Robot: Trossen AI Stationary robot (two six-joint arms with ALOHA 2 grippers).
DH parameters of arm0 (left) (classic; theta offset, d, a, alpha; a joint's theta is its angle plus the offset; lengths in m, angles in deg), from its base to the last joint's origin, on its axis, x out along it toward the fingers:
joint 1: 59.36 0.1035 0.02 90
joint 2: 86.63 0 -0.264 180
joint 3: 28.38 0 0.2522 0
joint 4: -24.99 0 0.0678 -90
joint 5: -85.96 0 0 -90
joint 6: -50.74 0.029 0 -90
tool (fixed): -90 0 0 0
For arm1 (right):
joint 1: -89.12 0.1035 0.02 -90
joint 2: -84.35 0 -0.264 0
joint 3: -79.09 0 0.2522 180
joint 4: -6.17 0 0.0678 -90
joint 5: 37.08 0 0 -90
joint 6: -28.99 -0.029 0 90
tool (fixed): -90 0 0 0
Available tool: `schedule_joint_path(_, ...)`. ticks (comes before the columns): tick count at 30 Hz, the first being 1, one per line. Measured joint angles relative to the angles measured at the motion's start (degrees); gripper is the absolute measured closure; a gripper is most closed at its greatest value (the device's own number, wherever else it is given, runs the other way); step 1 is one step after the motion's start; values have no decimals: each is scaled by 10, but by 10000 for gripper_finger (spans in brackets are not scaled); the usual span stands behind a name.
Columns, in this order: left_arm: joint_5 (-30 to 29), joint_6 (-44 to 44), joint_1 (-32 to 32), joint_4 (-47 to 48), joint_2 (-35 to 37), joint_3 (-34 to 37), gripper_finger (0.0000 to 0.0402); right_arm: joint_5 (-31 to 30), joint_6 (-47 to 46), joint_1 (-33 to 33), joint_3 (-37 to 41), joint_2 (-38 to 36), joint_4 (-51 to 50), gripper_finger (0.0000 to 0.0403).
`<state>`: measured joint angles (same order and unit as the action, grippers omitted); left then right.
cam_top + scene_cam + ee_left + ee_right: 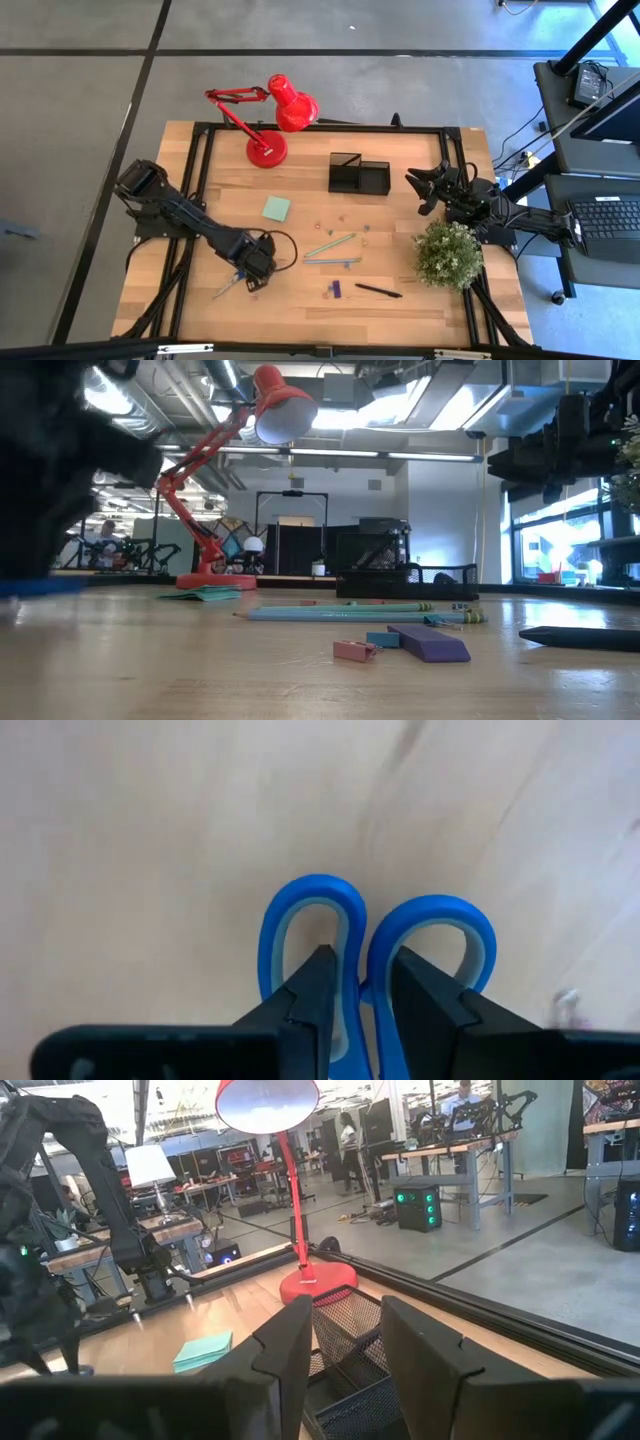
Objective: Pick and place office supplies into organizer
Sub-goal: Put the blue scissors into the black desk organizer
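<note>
Scissors [375, 955] handles seen clearly only in left wrist view; left end effector [358, 982] narrowly parted, one finger inside each blue loop. Right end effector [345, 1342] parted, nothing held, to the right of organizer [340, 1350].

The whole table [300, 310] is seen straight down from overhead, it is viewed level from tabletop height toward the red desk lamp [262, 420], the scissors [375, 945] are framed closely by the left wrist camera, and the same lamp is faced by the right wrist camera.
</note>
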<state>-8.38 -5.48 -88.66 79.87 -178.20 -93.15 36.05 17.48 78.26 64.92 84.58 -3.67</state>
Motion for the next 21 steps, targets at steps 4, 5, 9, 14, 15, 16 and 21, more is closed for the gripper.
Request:
schedule_joint_path(4,-48,2,2,-4,44,0,324,0,0,0,0,0,0,276)
schedule_joint_path(5,-65,7,4,-8,57,0,325,0,0,0,0,0,0,276)
schedule_joint_path(9,-140,54,18,-46,99,-1,324,0,0,0,0,0,1,276)
schedule_joint_path(14,-183,188,56,-178,138,-1,321,0,1,0,0,0,1,276)
schedule_joint_path(15,-184,224,65,-211,141,-2,323,0,1,0,0,0,1,276)
schedule_joint_path(16,-184,262,75,-246,142,-2,324,0,1,0,0,0,1,276)
schedule_joint_path(21,-183,445,127,-390,137,-3,320,0,0,0,0,0,1,276)
